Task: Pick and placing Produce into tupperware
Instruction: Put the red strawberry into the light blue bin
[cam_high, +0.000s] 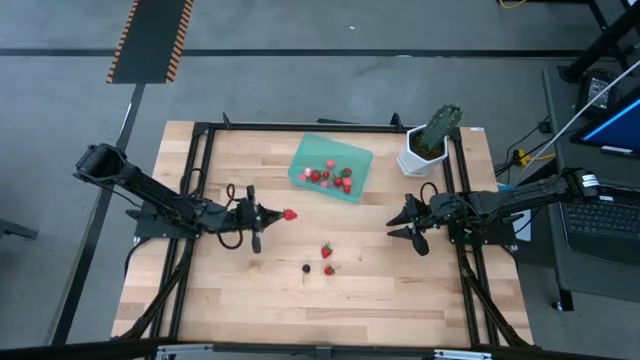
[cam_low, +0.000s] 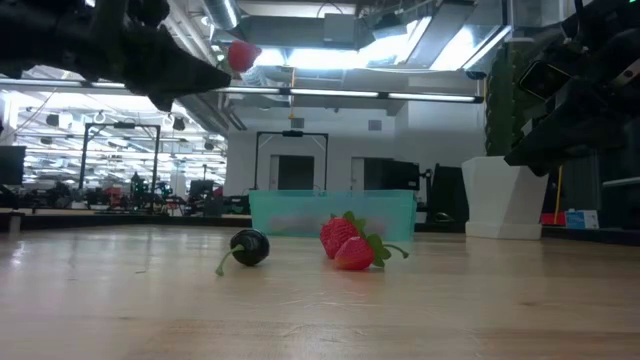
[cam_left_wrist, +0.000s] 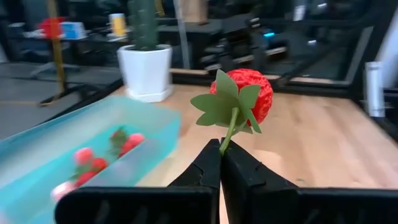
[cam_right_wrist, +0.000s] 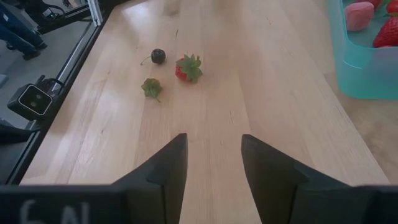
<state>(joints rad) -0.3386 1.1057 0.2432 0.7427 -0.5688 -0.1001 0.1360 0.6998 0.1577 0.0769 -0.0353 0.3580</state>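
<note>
My left gripper (cam_high: 274, 215) hovers above the table, left of centre and near the tupperware's (cam_high: 331, 168) near-left corner. It is shut on a red strawberry (cam_left_wrist: 247, 93) with a green top. The teal tupperware holds several red and pink berries (cam_high: 330, 176). Two strawberries (cam_high: 326, 250) (cam_high: 328, 269) and a dark berry (cam_high: 306, 268) lie on the wood nearer the front edge. My right gripper (cam_high: 398, 224) is open on the table's right side, pointing left toward those berries (cam_right_wrist: 186, 68), and touches nothing. My left gripper pinches the strawberry's thin green stem (cam_left_wrist: 226, 138) between its two shut fingertips (cam_left_wrist: 210, 163). The fingers run level, pointing toward the table's right. The berry stands out beyond the tips, leaves toward the gripper, lifted clear of the table (cam_low: 240, 55).
A green cactus-like plant in a white pot (cam_high: 424, 150) stands at the far right corner, right of the tupperware. A black frame rail (cam_high: 300, 127) runs along the far edge. Bare wood (cam_high: 350, 300) stretches toward the near edge.
</note>
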